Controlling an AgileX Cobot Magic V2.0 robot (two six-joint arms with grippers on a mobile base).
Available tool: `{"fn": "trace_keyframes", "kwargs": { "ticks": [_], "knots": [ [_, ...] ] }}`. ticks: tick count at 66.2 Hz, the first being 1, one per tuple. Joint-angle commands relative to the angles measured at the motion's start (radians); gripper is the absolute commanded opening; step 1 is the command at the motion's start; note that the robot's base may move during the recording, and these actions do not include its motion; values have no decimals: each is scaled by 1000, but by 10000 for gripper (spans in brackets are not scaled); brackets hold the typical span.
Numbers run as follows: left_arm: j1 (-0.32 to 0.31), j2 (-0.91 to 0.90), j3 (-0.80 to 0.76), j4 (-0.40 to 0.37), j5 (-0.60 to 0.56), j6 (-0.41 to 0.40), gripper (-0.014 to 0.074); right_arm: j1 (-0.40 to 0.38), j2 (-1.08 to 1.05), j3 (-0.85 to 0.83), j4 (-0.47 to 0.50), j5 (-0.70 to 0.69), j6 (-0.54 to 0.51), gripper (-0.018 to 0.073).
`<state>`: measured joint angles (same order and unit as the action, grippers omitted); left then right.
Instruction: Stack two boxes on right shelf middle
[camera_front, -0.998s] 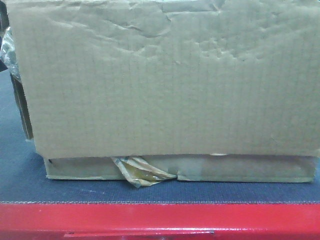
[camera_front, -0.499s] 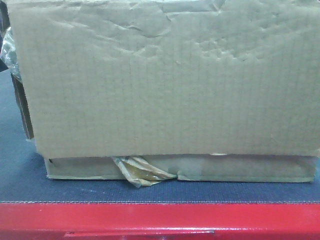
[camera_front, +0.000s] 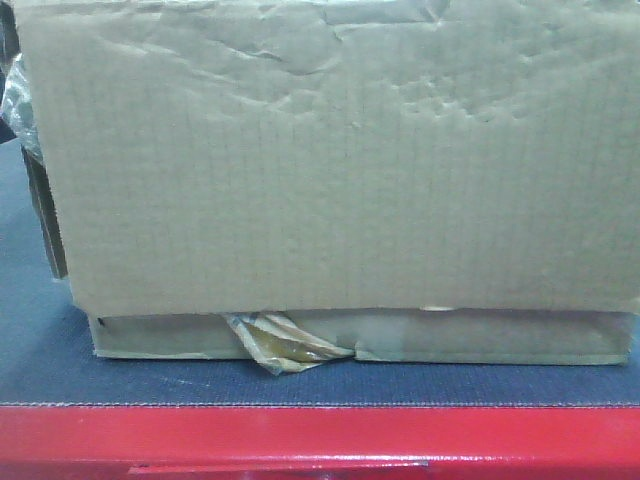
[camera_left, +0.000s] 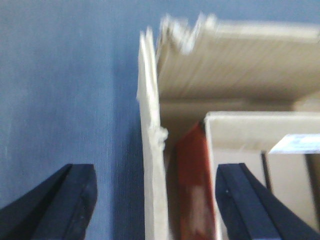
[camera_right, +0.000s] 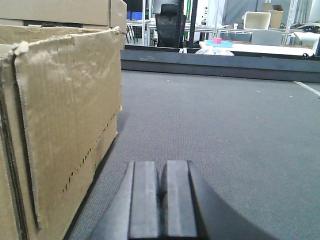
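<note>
The creased brown box (camera_front: 340, 170) is sitting on the grey table (camera_front: 300, 388), near its red front edge. The left fingers (camera_left: 62, 202) are standing wide apart astride one wall of the box, while the right fingers (camera_right: 172, 192) are pressing together empty, just right of the box.

Brown corrugated carton (camera_front: 340, 170) upright on dark grey counter (camera_front: 300, 388), front face creased, yellowish tape tuft (camera_front: 283, 346) at bottom edge; second carton (camera_right: 55, 11) possibly behind it.

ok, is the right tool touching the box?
Apart. The right wrist view shows a strip of grey mat between the shut right tool and the box wall beside it.
</note>
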<state>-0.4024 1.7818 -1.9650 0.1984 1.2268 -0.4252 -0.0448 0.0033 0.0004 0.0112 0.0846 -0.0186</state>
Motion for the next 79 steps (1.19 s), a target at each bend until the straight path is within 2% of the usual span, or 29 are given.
{"fn": "trace_keyframes", "kwargs": {
  "ticks": [1, 10, 16, 23, 68, 79],
  "knots": [
    [1, -8, 50, -15, -6, 8, 398, -6, -3, 0, 0, -17, 1, -162],
    [1, -8, 129, -13, -6, 8, 398, -6, -3, 0, 0, -17, 1, -162],
    [1, -8, 177, -50, -6, 8, 398, -6, -3, 0, 0, -17, 1, -162],
    [1, -8, 218, -55, -6, 8, 398, -6, -3, 0, 0, -17, 1, -162],
    [1, -8, 223, -65, -6, 8, 398, -6, -3, 0, 0, -17, -8, -162],
    [1, -8, 223, -63, -6, 8, 398, -6, -3, -3, 0, -183, -9, -162]
  ]
}}
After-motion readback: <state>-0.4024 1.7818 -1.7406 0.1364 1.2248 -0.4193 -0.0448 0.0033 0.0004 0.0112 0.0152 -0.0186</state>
